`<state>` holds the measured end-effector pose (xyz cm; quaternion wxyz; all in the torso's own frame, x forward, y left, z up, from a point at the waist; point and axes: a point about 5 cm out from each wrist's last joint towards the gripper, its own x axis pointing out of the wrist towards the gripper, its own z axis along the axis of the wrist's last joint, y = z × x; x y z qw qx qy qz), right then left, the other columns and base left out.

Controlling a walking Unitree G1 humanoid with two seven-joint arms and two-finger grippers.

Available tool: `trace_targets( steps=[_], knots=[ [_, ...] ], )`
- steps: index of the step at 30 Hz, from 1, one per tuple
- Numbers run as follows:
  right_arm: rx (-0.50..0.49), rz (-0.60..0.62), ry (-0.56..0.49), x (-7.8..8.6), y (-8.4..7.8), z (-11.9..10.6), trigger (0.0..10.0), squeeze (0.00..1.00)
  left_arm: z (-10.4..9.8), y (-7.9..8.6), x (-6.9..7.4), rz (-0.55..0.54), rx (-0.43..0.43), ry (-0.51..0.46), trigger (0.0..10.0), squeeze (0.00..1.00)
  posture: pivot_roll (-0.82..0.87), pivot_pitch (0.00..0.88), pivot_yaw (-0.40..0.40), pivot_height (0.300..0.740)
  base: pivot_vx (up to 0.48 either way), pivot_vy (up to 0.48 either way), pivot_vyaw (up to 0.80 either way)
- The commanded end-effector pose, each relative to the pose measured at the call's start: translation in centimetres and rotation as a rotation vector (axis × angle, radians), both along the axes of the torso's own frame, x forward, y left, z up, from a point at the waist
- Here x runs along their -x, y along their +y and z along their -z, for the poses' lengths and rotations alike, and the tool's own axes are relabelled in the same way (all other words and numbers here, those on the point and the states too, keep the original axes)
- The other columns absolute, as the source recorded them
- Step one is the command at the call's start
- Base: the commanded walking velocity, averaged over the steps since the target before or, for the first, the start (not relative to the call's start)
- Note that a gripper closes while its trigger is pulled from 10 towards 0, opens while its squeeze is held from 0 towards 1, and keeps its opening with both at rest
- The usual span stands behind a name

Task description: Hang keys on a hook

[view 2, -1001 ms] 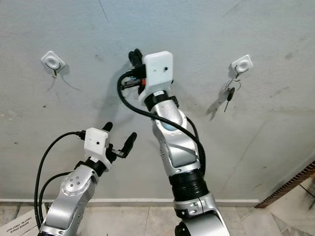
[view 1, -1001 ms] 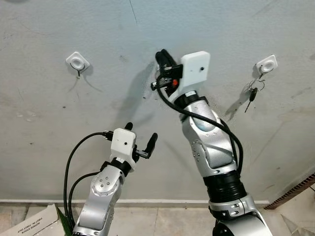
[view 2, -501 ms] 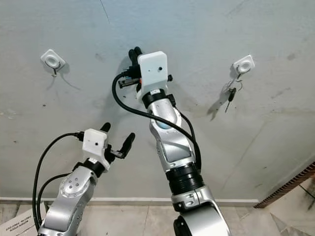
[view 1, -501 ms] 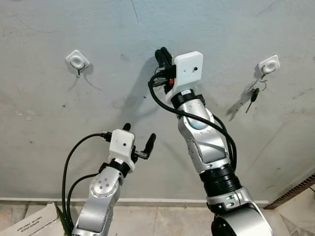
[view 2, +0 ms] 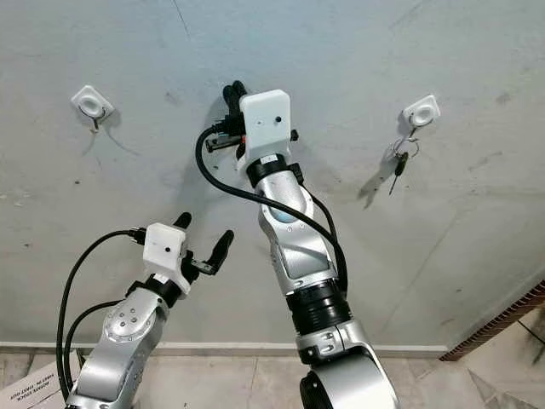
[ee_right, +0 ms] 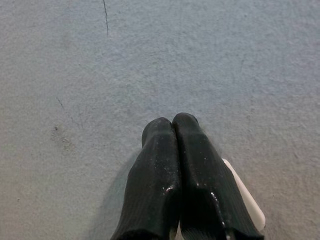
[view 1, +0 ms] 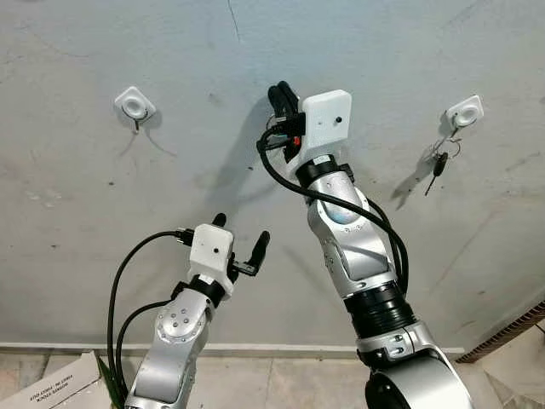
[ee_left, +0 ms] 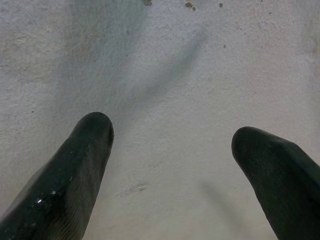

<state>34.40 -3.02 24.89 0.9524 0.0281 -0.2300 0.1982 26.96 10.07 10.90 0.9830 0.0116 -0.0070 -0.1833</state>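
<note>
Some keys (view 1: 438, 163) already hang from the right-hand hook (view 1: 463, 112) on the wall (view 1: 68, 213); the right pincer (view 1: 281, 92), fingers pressed together on a key ring, rests high against the wall over a middle hook (ee_right: 245, 197); the left pincer (view 1: 242, 236) is spread wide, empty; what remains, I judge, is hanging the held keys on the middle hook.

Grey plaster wall (view 1: 128, 221), three white hooks (view 1: 134, 106) (view 1: 463, 112) mounted on it, keys (view 1: 438, 164) hanging from the right one
</note>
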Motion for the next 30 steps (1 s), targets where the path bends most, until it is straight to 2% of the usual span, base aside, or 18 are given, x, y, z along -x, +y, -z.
trace_targets(
  steps=[1, 18, 30],
  knots=[
    [-0.016, 0.004, 0.016, -0.4, -0.1, -0.1, 10.0, 0.0, -0.2, 0.0, 0.1, -0.003, 0.0, -0.003, 10.0, 0.0, 0.12, 0.0, -0.028, 0.74, 0.0, 0.0, 0.0],
    [-0.009, -0.005, 0.073, -0.4, -0.3, 1.5, 10.0, 0.0, -0.2, -0.1, 0.0, -0.007, 0.002, -0.001, 10.0, 0.0, 0.12, 0.0, -0.028, 0.74, 0.0, 0.0, 0.0],
    [-0.001, 0.046, 0.083, -0.6, -2.1, 2.1, 10.0, 0.0, -0.1, -0.1, -0.1, -0.006, 0.0, -0.001, 10.0, 0.0, 0.11, 0.0, -0.024, 0.74, 0.0, 0.0, 0.0]
  ],
)
